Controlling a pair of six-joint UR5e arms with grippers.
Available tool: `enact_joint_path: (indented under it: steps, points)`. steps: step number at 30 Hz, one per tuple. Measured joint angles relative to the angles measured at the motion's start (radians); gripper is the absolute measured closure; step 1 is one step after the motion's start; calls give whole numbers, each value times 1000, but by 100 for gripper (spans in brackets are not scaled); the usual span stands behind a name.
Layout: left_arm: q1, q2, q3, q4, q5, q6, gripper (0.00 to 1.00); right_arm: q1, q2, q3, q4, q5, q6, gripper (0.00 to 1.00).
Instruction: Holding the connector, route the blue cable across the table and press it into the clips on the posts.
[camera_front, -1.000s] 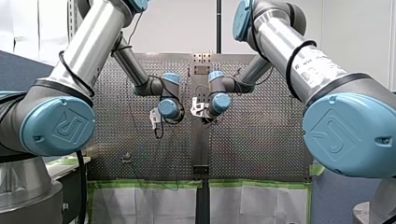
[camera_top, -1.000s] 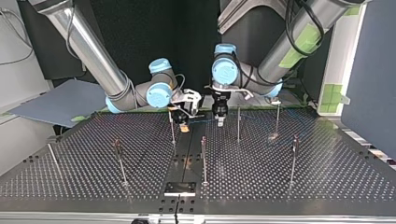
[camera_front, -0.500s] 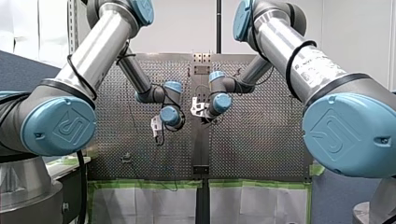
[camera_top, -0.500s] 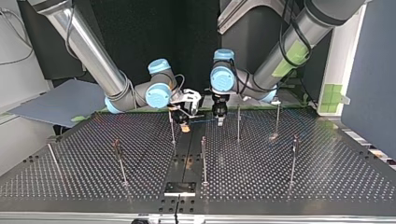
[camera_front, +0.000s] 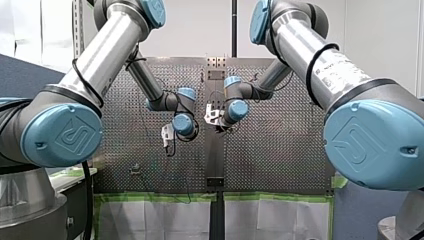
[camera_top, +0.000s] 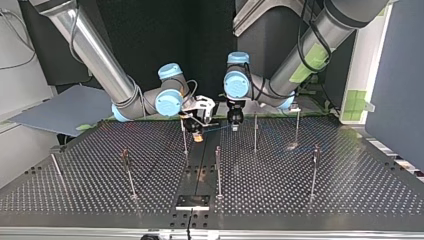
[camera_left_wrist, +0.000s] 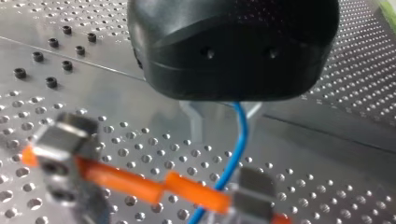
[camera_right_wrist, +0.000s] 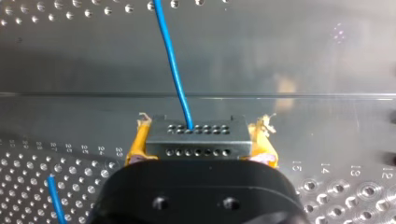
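Connector (camera_right_wrist: 187, 136), grey with two rows of small holes, sits clamped between the yellow pads (camera_right_wrist: 138, 142) of my right gripper (camera_right_wrist: 200, 144), which is closed on its two ends. The blue cable (camera_right_wrist: 173, 65) leaves the upper row and runs straight ahead of that gripper over the perforated table (camera_right_wrist: 299, 56) until the view's edge cuts it off. A second short length of blue shows beside the same gripper; whether it joins the first cannot be seen.

In the left wrist view the cable comes out from under my left gripper (camera_left_wrist: 224, 116), directly below its black housing (camera_left_wrist: 233, 46), and runs ahead of it above the table. The housing covers what lies under it, so I cannot tell whether this gripper is clamped on the cable or merely has it passing through. Just ahead lies an orange and grey shape (camera_left_wrist: 140, 184), too blurred to name; the cable crosses it.

In the top view the two grippers hang close together with only a faint blue line between them. Thin posts (camera_top: 218, 170) stand nearby, well apart from one another; their clips (camera_top: 125, 154) show only as small dark lumps. In the front view both grippers are largely hidden behind their wrists (camera_front: 237, 110).
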Motion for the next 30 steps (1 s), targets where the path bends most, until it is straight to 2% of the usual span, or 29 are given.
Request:
enact_joint_path:
  steps: [1,16,22,30]
  points:
    - [0,0,1,1,-1,0,100,0,0,0,0,0,0,100]
    - [-2,10,5,-15,-23,-3,100,0,-1,0,3,-1,-5,100]
    - [-3,53,4,-57,-35,-5,100,1,-5,0,7,-1,-7,100]
    - [-4,124,4,-109,-78,-3,100,1,-63,0,33,-2,-3,100]
